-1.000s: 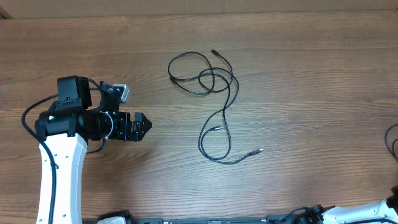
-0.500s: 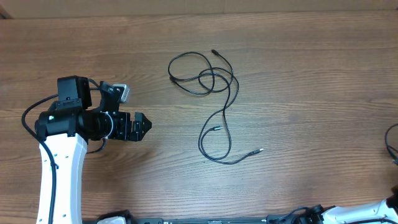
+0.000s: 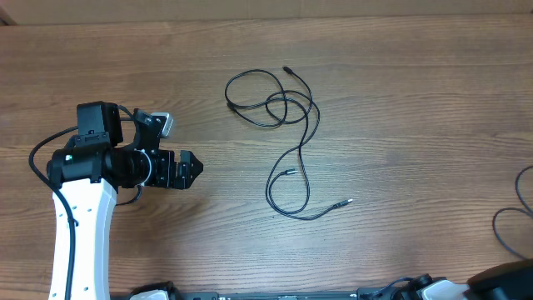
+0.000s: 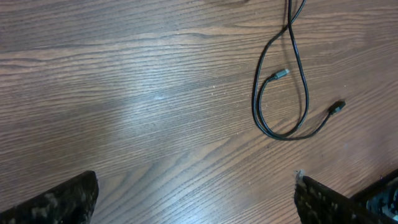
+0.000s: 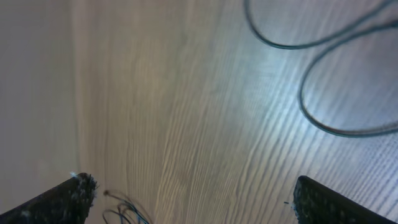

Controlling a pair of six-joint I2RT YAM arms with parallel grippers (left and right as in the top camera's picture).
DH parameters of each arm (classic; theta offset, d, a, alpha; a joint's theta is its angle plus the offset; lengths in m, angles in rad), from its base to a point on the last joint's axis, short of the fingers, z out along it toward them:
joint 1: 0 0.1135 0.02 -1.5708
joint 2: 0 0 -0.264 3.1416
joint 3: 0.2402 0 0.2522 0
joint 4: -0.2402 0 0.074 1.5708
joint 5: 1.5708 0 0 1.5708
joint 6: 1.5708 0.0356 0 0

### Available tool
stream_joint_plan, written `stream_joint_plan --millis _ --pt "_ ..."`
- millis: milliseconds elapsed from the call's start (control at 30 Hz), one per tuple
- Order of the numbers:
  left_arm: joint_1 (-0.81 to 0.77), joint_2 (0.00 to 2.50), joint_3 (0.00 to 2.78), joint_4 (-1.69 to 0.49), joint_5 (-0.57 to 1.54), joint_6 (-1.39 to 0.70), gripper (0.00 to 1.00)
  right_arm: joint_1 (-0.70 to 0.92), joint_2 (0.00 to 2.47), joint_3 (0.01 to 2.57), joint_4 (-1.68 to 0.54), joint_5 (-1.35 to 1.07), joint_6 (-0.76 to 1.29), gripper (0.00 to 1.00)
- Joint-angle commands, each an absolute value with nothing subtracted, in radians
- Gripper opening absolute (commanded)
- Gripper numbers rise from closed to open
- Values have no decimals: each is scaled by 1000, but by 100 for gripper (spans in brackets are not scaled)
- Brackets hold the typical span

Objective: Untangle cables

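Note:
The cables (image 3: 287, 108) lie as thin black cords in the middle of the table, tangled in loops at the top, with a longer loop (image 3: 287, 190) trailing down to small plug tips. In the left wrist view that lower loop (image 4: 280, 93) shows at the upper right, with a silvery plug (image 4: 281, 74) and a black plug (image 4: 337, 107). My left gripper (image 3: 196, 167) is open, well left of the cables, over bare wood (image 4: 196, 183). My right gripper (image 5: 193, 186) is open too, nothing between its fingers. In the overhead view only a dark and a white part of the right arm (image 3: 504, 282) show.
Black cord loops (image 5: 336, 74) lie ahead of the right gripper and at the table's right edge (image 3: 510, 227); I cannot tell whether they are cables or the arm's wire. Thin looped cords (image 5: 124, 214) show by the right gripper's left finger. A pale strip (image 5: 34, 93) runs along the wood's left.
The right arm has moved in the overhead view's bottom right corner, and a black loop now shows lower at the right edge. The left arm and the cables have not moved.

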State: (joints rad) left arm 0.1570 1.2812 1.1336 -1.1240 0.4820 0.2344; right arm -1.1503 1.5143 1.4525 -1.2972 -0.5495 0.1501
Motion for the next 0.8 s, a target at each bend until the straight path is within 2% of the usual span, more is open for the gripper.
stream_joint_plan --millis 0,200,300,533,767 --pt "157 1283 1128 -1121 482 220 100 -1077 1463 1452 -1292 -614 31 100" --pt "157 1283 1128 -1121 482 221 100 -843 1461 1452 -1282 -665 -131 100" --pt "157 1283 1128 -1121 482 220 100 -631 1476 1452 -1259 -659 -192 100" --pt "157 1283 1128 -1121 482 221 100 -344 1506 1452 -1199 -585 -192 100" --pt "157 1283 1128 -1121 482 220 100 -136 1562 1451 -1131 -565 -191 100"
